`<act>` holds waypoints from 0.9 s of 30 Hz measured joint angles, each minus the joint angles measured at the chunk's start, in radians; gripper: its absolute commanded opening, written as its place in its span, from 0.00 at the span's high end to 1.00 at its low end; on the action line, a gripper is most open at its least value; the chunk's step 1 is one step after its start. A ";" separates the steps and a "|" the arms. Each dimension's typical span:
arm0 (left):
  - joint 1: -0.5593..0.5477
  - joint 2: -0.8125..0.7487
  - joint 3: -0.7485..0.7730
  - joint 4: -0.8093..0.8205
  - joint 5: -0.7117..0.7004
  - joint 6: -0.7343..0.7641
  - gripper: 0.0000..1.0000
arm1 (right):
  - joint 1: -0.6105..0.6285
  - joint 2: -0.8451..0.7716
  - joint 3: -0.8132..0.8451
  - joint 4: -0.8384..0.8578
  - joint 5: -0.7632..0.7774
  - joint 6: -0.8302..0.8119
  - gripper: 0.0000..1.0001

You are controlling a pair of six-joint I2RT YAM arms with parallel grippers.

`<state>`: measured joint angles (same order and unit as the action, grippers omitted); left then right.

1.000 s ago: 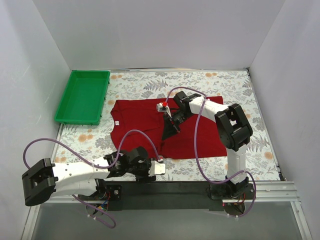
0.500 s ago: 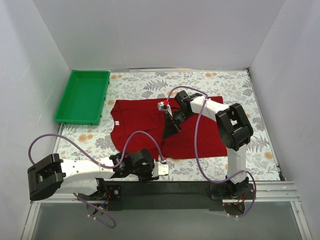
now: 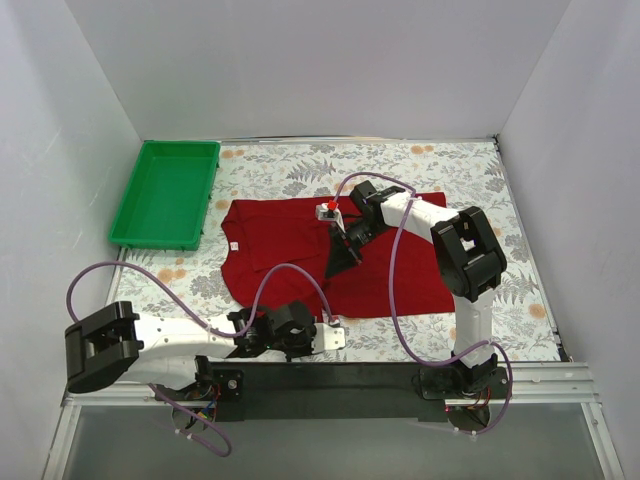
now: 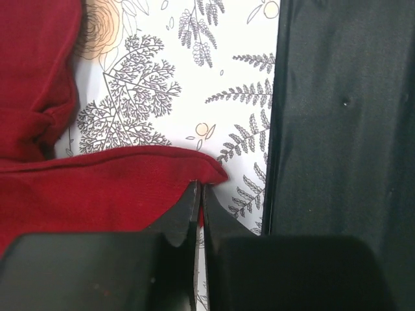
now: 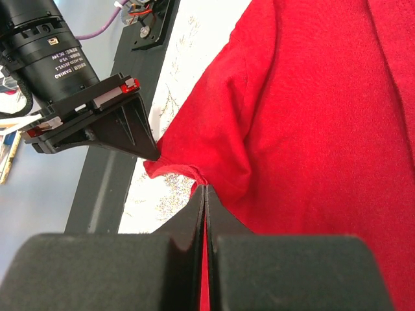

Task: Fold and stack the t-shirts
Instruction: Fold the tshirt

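One dark red t-shirt — plain, white-labelled.

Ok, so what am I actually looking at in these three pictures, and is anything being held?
You see two white and black robots: the left arm and the right arm, bolted at the near edge of a flower-patterned table. The wide picture comes from a camera above and behind them. The other two come from a camera on each wrist, looking along its own two-finger tool. On the table lie a dark red short-sleeved cloth t-shirt and, far left, a green plastic tray. The left tool is shut on the shirt's near hem, beside the black base rail. The right tool is shut on a pinch of the same shirt, over its middle.
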<state>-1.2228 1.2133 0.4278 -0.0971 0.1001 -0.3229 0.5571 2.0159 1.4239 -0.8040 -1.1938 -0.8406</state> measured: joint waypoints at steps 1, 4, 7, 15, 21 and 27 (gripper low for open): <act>-0.001 0.000 0.000 0.001 -0.006 0.001 1.00 | 0.000 0.000 0.000 0.000 0.000 0.000 0.99; -0.005 -0.005 0.000 -0.003 -0.020 0.002 1.00 | 0.000 0.000 -0.002 0.001 0.000 0.000 0.99; -0.005 -0.036 -0.005 -0.037 -0.043 0.005 1.00 | 0.000 0.000 -0.015 0.005 0.002 0.000 0.99; -0.003 -0.294 0.014 -0.232 -0.113 0.051 1.00 | 0.000 -0.013 -0.054 0.011 0.072 -0.021 0.66; 0.011 -0.497 0.045 -0.327 -0.135 0.074 1.00 | -0.001 -0.150 -0.124 0.008 0.213 -0.074 0.46; 0.018 -0.595 0.103 -0.451 -0.152 0.084 1.00 | -0.051 -0.476 -0.270 0.009 0.391 -0.189 0.44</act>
<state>-1.2053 0.6178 0.5308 -0.5480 -0.0521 -0.2390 0.5060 1.5394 1.1534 -0.7948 -0.8032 -1.0298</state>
